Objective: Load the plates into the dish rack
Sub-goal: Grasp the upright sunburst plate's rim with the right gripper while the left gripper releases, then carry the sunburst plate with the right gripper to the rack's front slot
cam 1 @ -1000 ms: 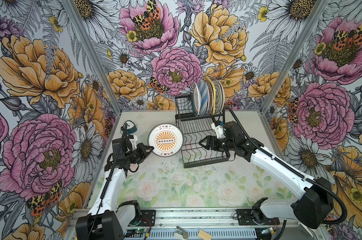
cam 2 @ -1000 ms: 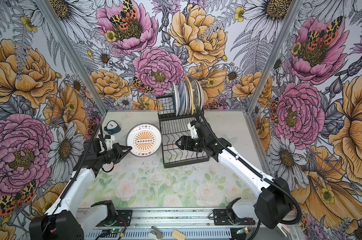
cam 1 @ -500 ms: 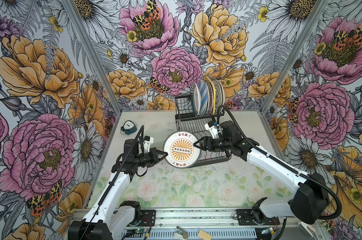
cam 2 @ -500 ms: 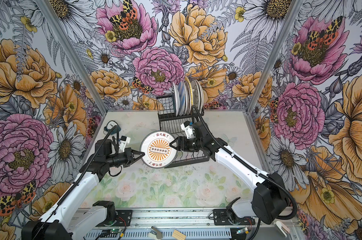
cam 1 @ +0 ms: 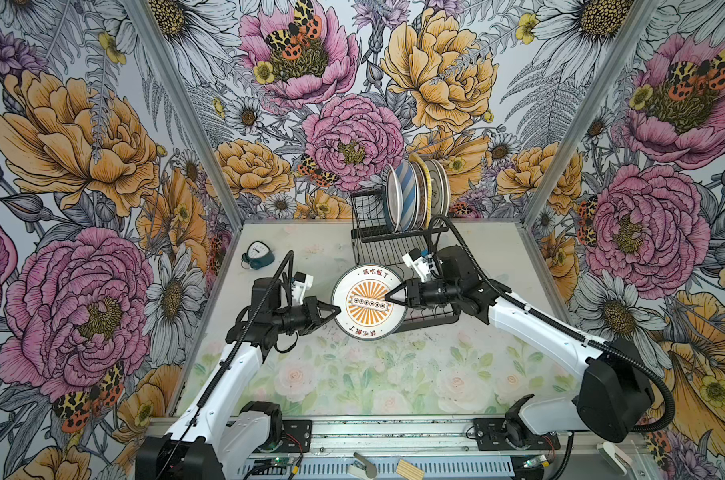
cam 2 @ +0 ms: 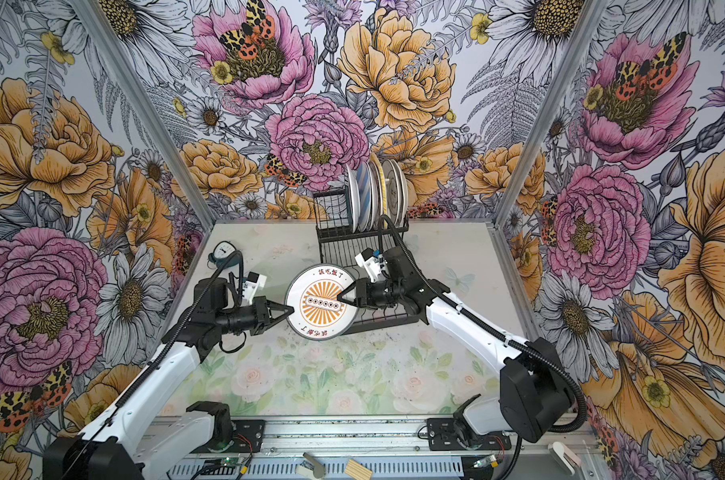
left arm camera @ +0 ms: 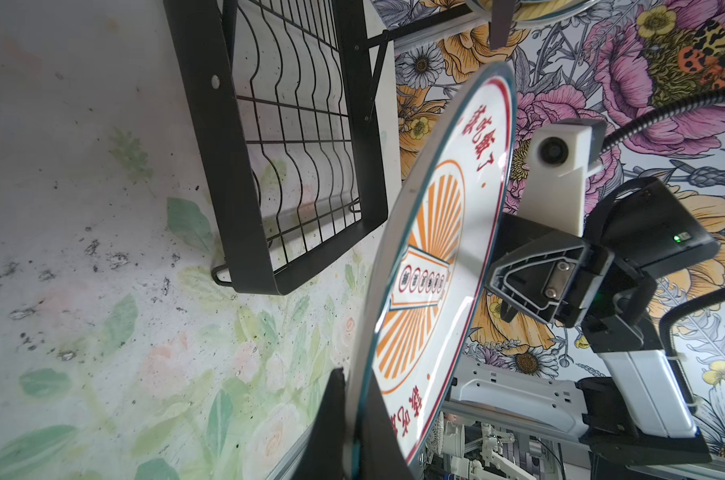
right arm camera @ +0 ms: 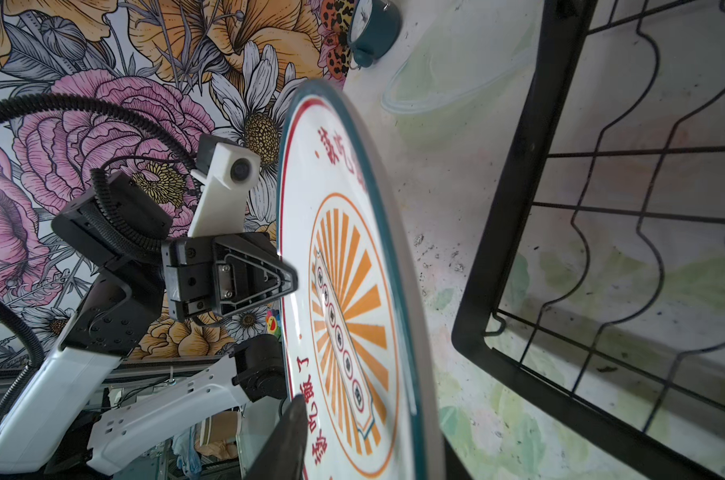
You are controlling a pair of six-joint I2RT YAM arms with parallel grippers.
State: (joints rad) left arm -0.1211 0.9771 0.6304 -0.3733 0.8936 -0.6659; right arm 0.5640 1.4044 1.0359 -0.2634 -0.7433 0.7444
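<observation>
A round white plate (cam 1: 367,303) (cam 2: 321,303) with an orange sunburst and red characters hangs above the table, just in front of the black wire dish rack (cam 1: 377,257) (cam 2: 340,249). My left gripper (cam 1: 336,311) (cam 2: 291,309) (left arm camera: 354,436) is shut on its left rim. My right gripper (cam 1: 387,297) (cam 2: 340,298) (right arm camera: 369,419) straddles the opposite rim; it is open, its jaws wider than the rim is thick. Several plates (cam 1: 416,195) (cam 2: 375,193) stand on edge on the rack's raised shelf. The wrist views show the plate (left arm camera: 435,249) (right arm camera: 344,291) at a steep slant.
A small teal alarm clock (cam 1: 259,254) (cam 2: 224,253) (right arm camera: 373,29) stands at the back left of the table. The rack's lower tray (left arm camera: 211,124) (right arm camera: 518,208) with wavy wires holds no plate and lies just beyond the held plate. Flowered walls enclose three sides.
My left gripper has carried the plate rightward and up, from beside the rack to its front. My right gripper has moved onto the plate's right rim, and its jaws have narrowed.
</observation>
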